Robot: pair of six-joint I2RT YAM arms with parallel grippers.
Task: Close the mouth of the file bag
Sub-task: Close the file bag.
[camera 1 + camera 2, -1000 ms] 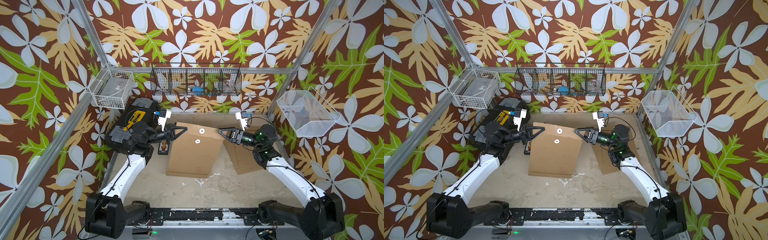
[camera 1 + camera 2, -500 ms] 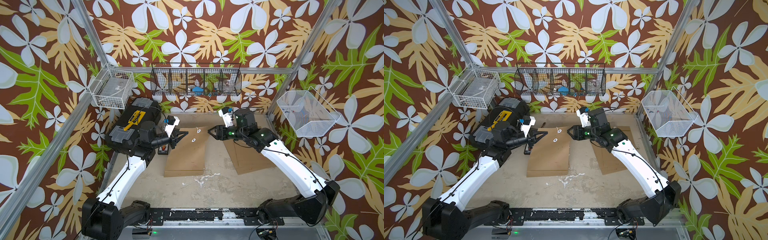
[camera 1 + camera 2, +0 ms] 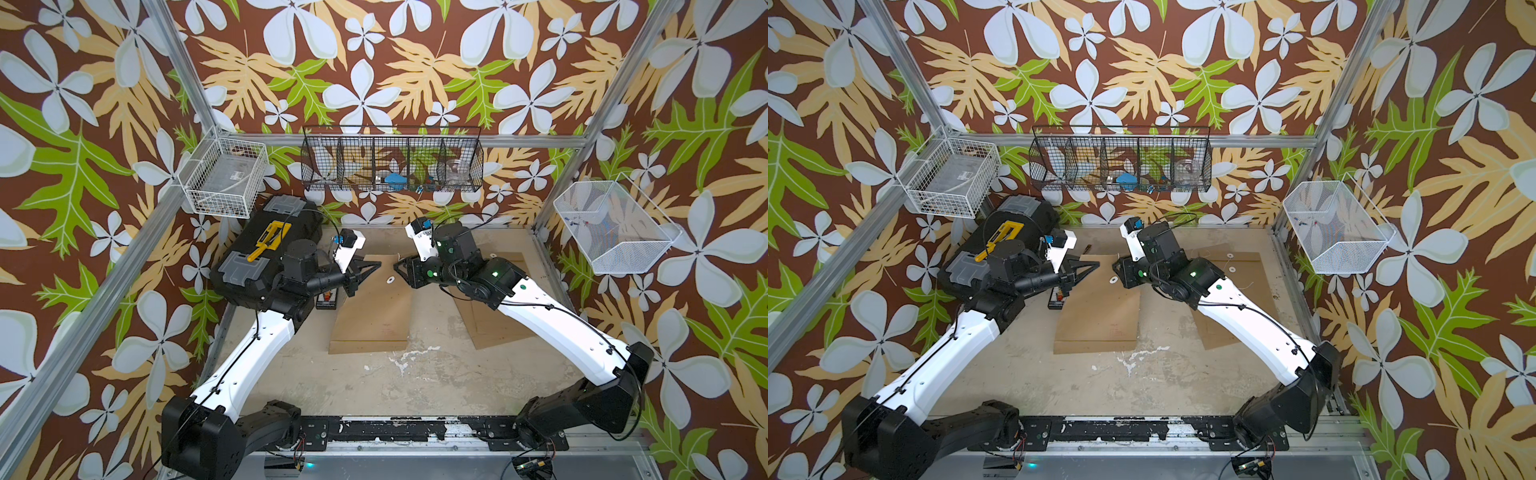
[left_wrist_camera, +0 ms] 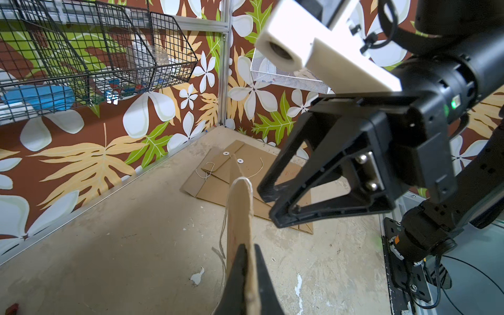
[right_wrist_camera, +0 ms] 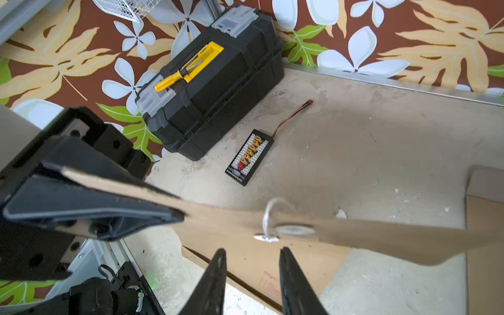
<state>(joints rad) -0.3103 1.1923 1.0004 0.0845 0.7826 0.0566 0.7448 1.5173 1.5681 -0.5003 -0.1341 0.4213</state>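
Note:
The brown file bag (image 3: 370, 316) (image 3: 1098, 316) is held up over mid-table with its mouth flap (image 4: 240, 207) (image 5: 354, 231) raised. My left gripper (image 3: 376, 264) (image 3: 1096, 264) (image 4: 248, 246) is shut on the flap's edge. A white disc (image 3: 390, 280) (image 5: 294, 230) with a pale string (image 5: 268, 215) looped at it sits on the flap. My right gripper (image 3: 401, 268) (image 3: 1117, 266) (image 5: 252, 251) hovers just short of that disc. It is open, with nothing between its fingers. In the left wrist view the right gripper (image 4: 268, 203) stands beside the flap's tip.
A second file bag (image 3: 494, 324) (image 4: 218, 169) lies flat under the right arm. A black toolbox (image 3: 270, 253) (image 5: 212, 81) stands at the back left, with a connector board (image 3: 326, 297) (image 5: 249, 156) beside it. Wire baskets (image 3: 390, 164) hang on the walls.
The bag has sunk a little but is still held up over the table. The right arm swung from the bag's right corner to the flap's middle, its jaws narrowing. The left gripper kept its hold.

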